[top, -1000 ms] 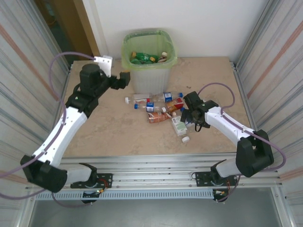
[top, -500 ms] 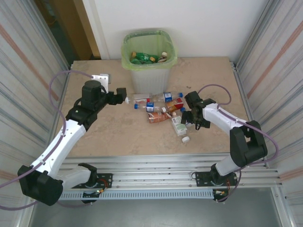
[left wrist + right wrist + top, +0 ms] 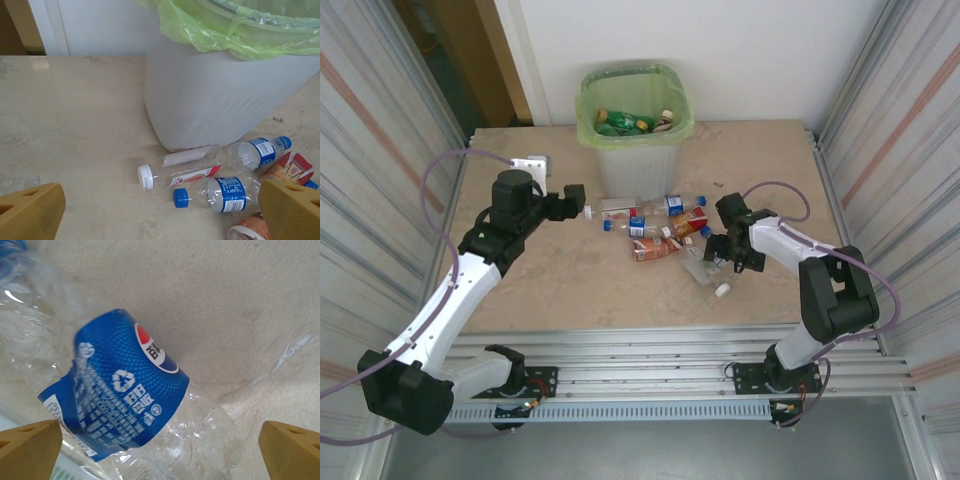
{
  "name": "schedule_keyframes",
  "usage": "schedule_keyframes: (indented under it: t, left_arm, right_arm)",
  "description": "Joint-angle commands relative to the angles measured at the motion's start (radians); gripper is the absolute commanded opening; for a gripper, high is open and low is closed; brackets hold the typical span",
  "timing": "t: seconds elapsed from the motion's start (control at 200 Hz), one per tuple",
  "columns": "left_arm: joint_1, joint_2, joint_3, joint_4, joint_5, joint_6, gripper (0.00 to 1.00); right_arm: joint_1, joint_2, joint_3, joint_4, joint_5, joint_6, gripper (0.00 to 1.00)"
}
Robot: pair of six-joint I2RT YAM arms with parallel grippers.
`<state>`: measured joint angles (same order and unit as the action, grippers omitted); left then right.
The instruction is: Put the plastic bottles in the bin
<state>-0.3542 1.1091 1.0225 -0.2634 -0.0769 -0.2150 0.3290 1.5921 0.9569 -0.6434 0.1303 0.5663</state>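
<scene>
Beige stone-look table between ribbed metal walls; bin at far edge, green bag lining it, some bottles inside; other plastic bottles scattered just in front; left gripper spread wide, empty, beside the pile; right gripper spread wide, straddling a clear blue-label bottle.

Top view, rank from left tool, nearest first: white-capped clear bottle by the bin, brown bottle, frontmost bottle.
1. White-capped clear bottle, just right of the left tool.
2. Brown bottle, farther right and nearer the front.
3. Frontmost bottle, beside the right arm.
</scene>
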Motion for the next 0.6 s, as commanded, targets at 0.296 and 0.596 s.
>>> schedule_keyframes:
  t: [0.296, 0.596]
  left_arm:
    - [0.017, 0.011, 0.002, 0.010, -0.013, -0.015, 0.99]
    - [0.024, 0.022, 0.003, 0.011, -0.003, -0.015, 0.99]
  right_arm:
    - [-0.029, 0.110, 0.054, 0.017, 0.001, -0.057, 0.98]
    - [-0.035, 0.195, 0.149, -0.026, 0.073, -0.127, 0.98]
